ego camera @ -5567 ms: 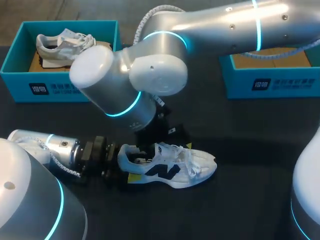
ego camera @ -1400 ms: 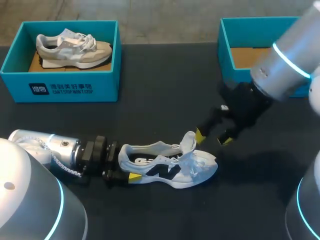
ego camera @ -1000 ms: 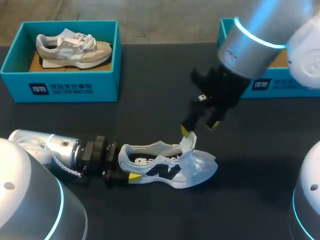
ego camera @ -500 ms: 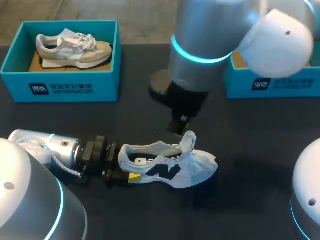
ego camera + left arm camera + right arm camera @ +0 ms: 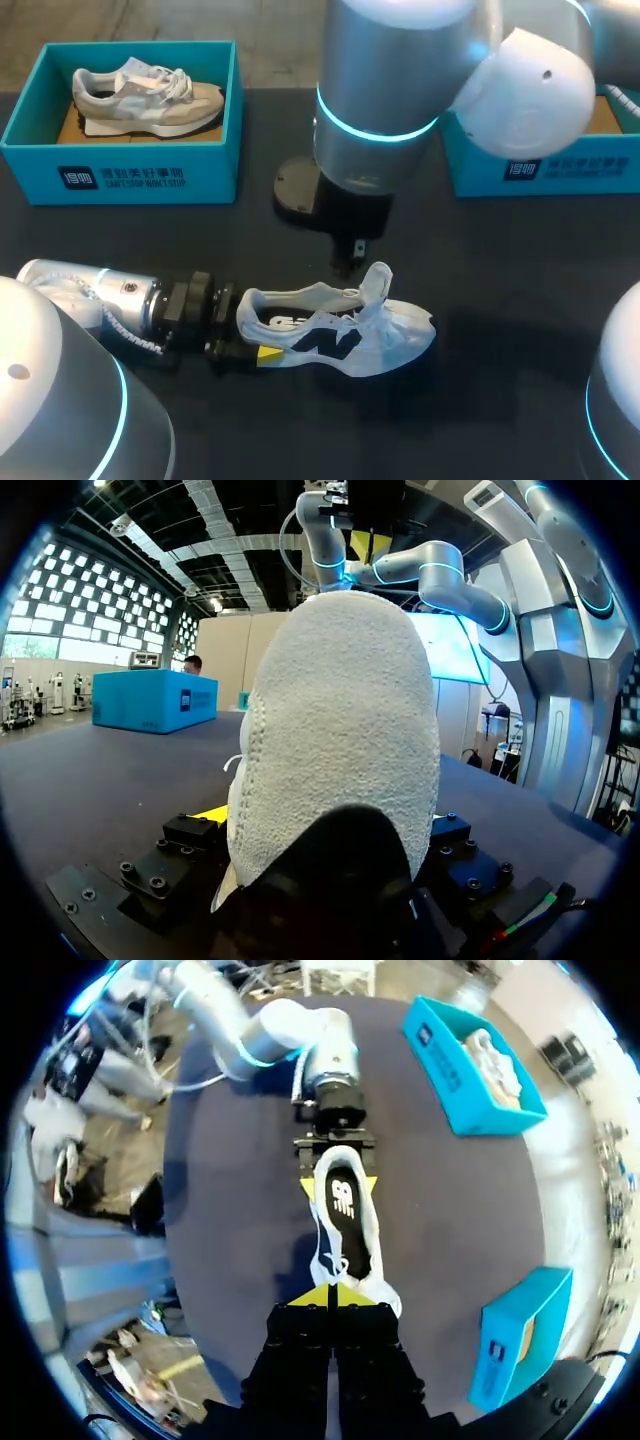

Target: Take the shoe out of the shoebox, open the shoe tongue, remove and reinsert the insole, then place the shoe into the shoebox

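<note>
Shoebox in teal sits at the upper left of the frame, with a grey shoe lying inside it. From the lower left corner my left arm stretches low along the dark table. My left gripper is clamped on the heel of the white shoe, one yellow tip on each side. In the left wrist view that heel fills the space between my fingers.

The white shoe stands upright on the table in the lower middle, outside both boxes, toe toward the right and its tongue raised. My right arm enters from the upper right and reaches past the middle. My right gripper hangs well above the shoe, its fingertips pressed together. A second shoebox stands at the upper right, partly behind that arm.
</note>
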{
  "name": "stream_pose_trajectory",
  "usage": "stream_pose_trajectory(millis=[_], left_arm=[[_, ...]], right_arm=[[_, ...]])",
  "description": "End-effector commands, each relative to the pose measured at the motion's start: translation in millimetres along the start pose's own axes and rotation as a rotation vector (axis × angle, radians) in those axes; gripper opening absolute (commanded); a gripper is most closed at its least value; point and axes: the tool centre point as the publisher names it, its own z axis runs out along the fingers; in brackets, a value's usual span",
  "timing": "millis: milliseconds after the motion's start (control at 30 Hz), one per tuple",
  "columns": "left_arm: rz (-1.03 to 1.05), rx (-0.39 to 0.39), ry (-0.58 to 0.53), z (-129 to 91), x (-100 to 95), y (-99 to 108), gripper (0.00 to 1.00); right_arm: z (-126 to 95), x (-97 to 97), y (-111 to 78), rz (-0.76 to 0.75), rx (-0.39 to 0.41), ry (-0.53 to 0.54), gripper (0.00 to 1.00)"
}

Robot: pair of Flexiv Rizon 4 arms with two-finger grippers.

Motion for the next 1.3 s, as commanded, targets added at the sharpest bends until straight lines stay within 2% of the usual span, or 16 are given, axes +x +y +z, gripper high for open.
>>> stream_pose_trajectory(millis=[33, 200, 433, 800, 900, 1100, 1300], left_arm=[[0.000, 0.001, -0.002, -1.1, 1.1, 2.3, 0.00], [0.000, 0.001, -0.002, -1.1, 1.1, 2.3, 0.00], [0.000, 0.001, -0.002, -1.1, 1.1, 2.3, 0.00], [0.000, 0.001, -0.002, -1.1, 1.1, 2.3, 0.00], [0.000, 0.001, -0.002, -1.1, 1.1, 2.3, 0.00], [0.000, 0.001, -0.002, -1.1, 1.1, 2.3, 0.00], [0.000, 0.001, -0.002, -1.1, 1.1, 2.3, 0.00]], right_arm=[[25.2, -1.6, 11.9, -0.017, 0.020, -0.014, 0.00], [44.3, 1.3, 25.9, -0.075, 0.021, -0.069, 0.00], [75.5, -1.2, 47.4, -0.136, 0.084, -0.044, 0.00], [75.5, -1.2, 47.4, -0.136, 0.084, -0.044, 0.00], [87.7, -2.6, 56.4, -0.140, 0.113, -0.030, 0.00], [119.4, -2.4, 69.8, -0.185, 0.087, -0.005, 0.00], [135.5, -5.0, 77.3, -0.221, 0.081, -0.013, 0.00]])
